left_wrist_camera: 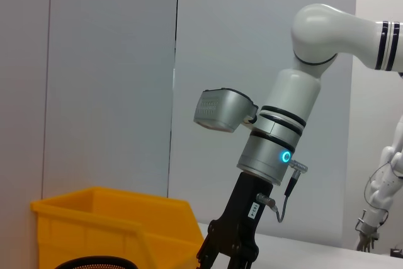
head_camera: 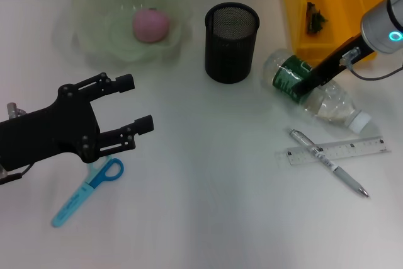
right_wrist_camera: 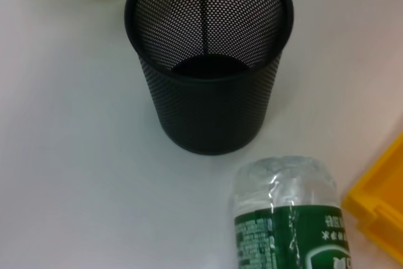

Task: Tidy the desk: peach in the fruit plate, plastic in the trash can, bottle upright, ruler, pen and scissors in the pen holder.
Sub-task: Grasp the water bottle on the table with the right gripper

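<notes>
White desk [head_camera: 208, 218], grey wall [left_wrist_camera: 94, 80] behind.

You find little you can actually read here. The bottle [right_wrist_camera: 286, 218] wears a green label [right_wrist_camera: 289, 240] with white print and a white emblem outline, but the characters are too small and skewed to make out. The ruler [head_camera: 343, 150] carries fine graduation marks along its edge, with no legible numbers. A small white tag [left_wrist_camera: 254, 211] on the right arm's black wrist section shows unreadable dark characters.
</notes>
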